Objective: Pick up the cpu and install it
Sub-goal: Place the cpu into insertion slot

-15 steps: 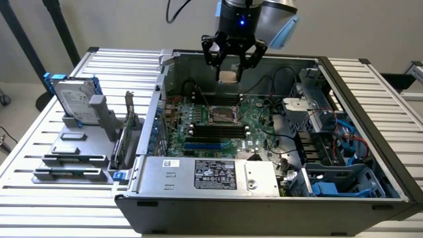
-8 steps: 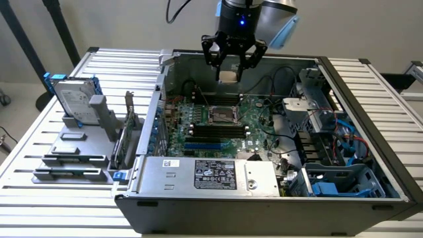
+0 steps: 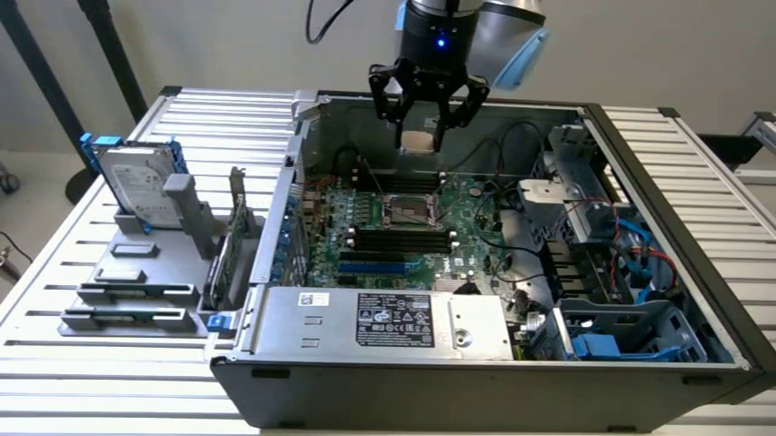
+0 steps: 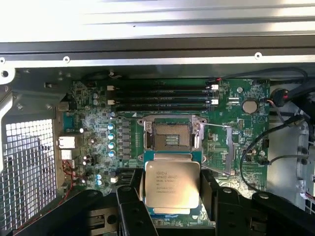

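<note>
Above the open computer case (image 3: 485, 395), my gripper (image 3: 420, 134) holds the cpu (image 3: 419, 141) flat between its fingers, silver top up, over the green motherboard (image 4: 88, 123) near the empty socket (image 4: 172, 134). The chip's lid bears several printed lines I cannot read; the power supply's white label (image 3: 394, 320) is equally illegible.

Arm (image 3: 442, 27) at far side, wrist vert., gripper (image 3: 421, 134) pointing down w/ jaws clamped on cpu (image 4: 172, 184) edges.
</note>
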